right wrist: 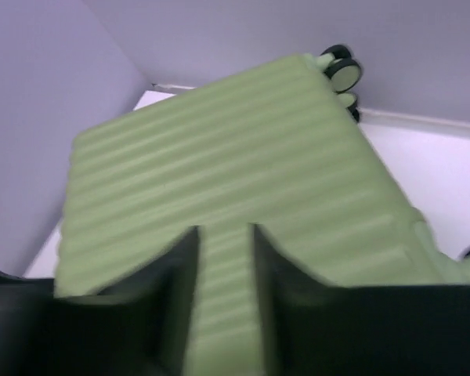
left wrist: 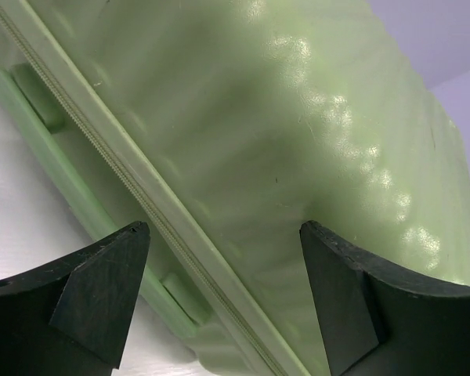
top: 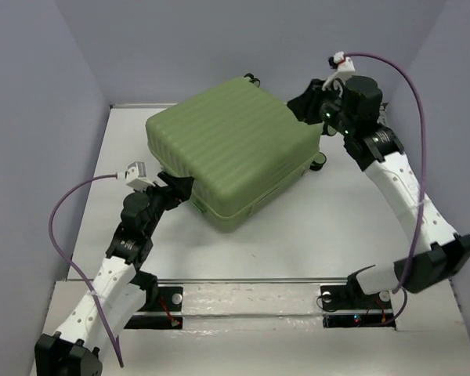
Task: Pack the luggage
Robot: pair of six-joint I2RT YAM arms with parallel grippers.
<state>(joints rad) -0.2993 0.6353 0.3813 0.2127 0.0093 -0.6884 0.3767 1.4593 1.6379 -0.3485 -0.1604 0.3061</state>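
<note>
The luggage (top: 235, 149) is a light olive-green ribbed hard-shell suitcase lying flat and closed on the white table. My left gripper (top: 180, 190) is open at its near-left side. In the left wrist view my jaws (left wrist: 223, 227) stand wide apart in front of the shell (left wrist: 298, 117) and its zipper seam (left wrist: 141, 188), holding nothing. My right gripper (top: 307, 106) hovers over the far right corner. In the right wrist view its jaws (right wrist: 223, 229) stand a narrow gap apart above the ribbed lid (right wrist: 219, 157), empty. The lining is hidden.
Black-and-green wheels (right wrist: 343, 70) stick out at the suitcase's far end, and one more wheel (top: 319, 162) at its right side. Grey walls enclose the table (top: 337, 227) on three sides. A metal rail (top: 251, 280) runs along the near edge by the arm bases.
</note>
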